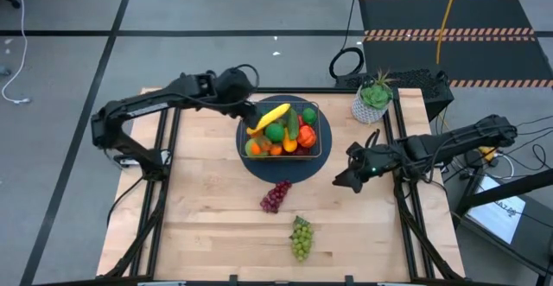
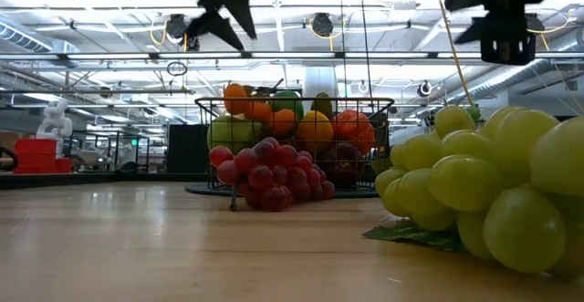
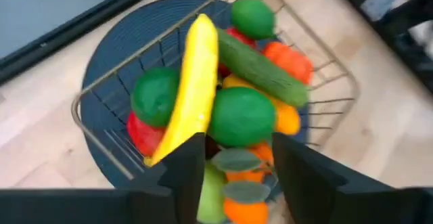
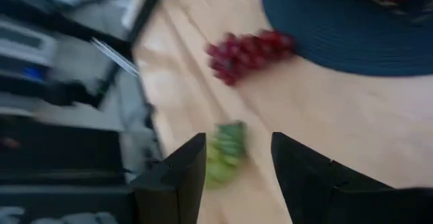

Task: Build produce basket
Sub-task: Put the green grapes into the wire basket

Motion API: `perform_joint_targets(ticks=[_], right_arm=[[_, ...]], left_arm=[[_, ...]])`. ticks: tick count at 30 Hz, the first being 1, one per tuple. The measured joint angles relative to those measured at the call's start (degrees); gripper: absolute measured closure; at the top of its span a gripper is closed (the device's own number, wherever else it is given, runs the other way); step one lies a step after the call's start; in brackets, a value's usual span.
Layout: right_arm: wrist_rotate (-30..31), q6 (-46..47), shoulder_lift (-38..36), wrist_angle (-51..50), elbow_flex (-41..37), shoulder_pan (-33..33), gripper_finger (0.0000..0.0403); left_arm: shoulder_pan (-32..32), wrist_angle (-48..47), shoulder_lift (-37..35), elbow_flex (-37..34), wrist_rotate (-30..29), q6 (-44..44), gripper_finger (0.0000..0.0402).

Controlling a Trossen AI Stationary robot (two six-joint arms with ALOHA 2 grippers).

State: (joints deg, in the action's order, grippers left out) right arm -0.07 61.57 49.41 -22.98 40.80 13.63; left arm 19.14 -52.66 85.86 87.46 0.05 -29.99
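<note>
The wire basket [image 1: 320,144] sits on a round dark mat [image 1: 259,167] and holds a yellow banana [image 1: 270,117], limes, oranges, a cucumber and red fruit. My left gripper [image 1: 251,111] hangs open above the basket's far left corner, empty; its wrist view looks down on the banana [image 3: 193,82]. A red grape bunch [image 1: 276,196] and a green grape bunch [image 1: 301,237] lie on the table nearer the front. My right gripper [image 1: 347,175] is open and empty, above the table right of the mat, facing both bunches [image 4: 249,51].
A potted green plant [image 1: 374,96] in a white pot stands at the table's far right corner. In the low view the green grapes [image 2: 484,179] lie close to the camera and the red grapes [image 2: 272,176] in front of the basket [image 2: 297,133].
</note>
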Motion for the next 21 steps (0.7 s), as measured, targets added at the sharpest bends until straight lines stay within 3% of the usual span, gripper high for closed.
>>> perform_joint_targets(ticks=[5,10,17,21], right_arm=[[1.89,8.18,2.78,10.81,0.02,2.16,0.0228],[4.69,13.36,9.06,16.39,0.22,5.48,0.0227],[3.52,20.49,21.80,15.71,4.10,8.10,0.0227],[-0.83,23.35,29.09,14.58,7.73,7.12,0.0227]], left_arm=[[-3.03,-5.46,-6.77,0.02,1.86,-3.82,0.0218],[-11.57,-11.33,-11.83,0.04,-2.00,-5.44,0.0245],[-26.41,-18.36,-13.12,-0.03,-9.96,-12.43,0.0284],[-34.21,-15.90,-13.19,-2.68,-12.79,-18.19,0.0294]])
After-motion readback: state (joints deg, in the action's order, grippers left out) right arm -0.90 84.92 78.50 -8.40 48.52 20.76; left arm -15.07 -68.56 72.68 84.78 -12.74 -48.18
